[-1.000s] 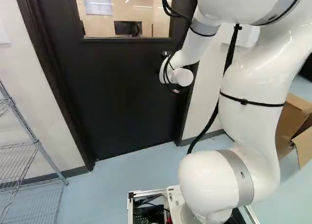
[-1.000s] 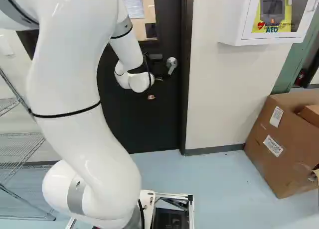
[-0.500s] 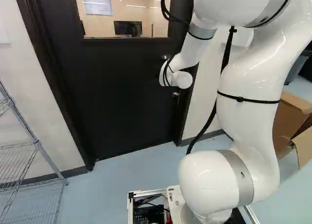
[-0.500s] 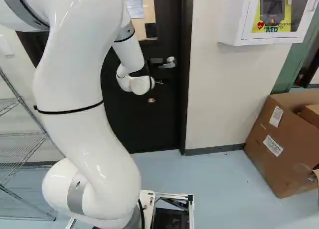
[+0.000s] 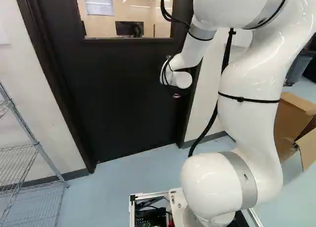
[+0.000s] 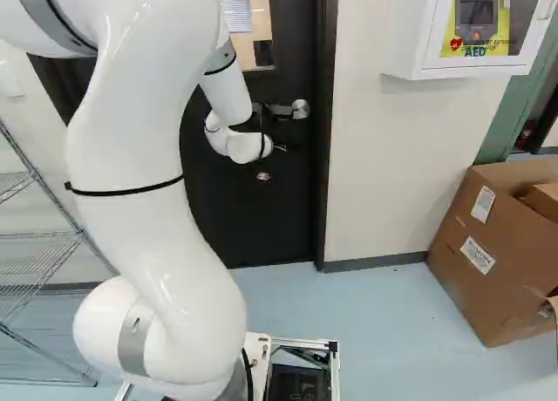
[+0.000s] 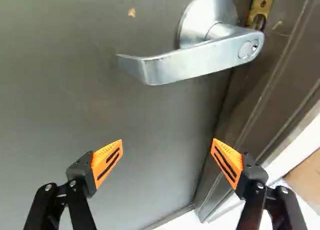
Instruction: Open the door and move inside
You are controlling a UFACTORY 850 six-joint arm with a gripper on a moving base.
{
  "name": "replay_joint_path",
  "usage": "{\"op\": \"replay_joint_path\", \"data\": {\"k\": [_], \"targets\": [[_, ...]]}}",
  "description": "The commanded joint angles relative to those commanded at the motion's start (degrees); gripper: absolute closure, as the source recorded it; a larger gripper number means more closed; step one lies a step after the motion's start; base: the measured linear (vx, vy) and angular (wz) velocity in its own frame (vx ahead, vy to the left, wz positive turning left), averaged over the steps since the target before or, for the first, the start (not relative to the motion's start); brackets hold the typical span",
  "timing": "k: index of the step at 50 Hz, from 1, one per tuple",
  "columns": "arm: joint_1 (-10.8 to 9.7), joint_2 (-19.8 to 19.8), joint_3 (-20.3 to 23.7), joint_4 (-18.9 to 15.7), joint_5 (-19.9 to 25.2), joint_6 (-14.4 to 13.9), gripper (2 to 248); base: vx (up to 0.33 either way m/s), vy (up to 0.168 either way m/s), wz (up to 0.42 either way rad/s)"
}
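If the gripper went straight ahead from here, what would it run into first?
Probably the dark door: the open gripper faces its flat surface beside the silver handle. The handle sticks out, though, and depth is unclear, so it might catch that first.

The door [image 5: 123, 89] is near-black, its handle [image 7: 190, 66] silver. The pads [image 7: 101, 156] are orange with black stripes; the arm [image 5: 252, 81] is white with grey bands. The floor [image 5: 118, 192] is pale blue, the wall [image 6: 384, 174] cream, the box [image 6: 510, 283] brown.
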Motion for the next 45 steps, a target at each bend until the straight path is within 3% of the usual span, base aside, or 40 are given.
{"op": "replay_joint_path", "data": {"k": [16,45], "targets": [[1.0,-3.4,-4.2,7.7,-2.4,0.0,3,0.0,0.0,0.0],[2.7,-10.7,-13.3,8.5,-2.7,0.0,3,0.0,0.0,0.0]]}}
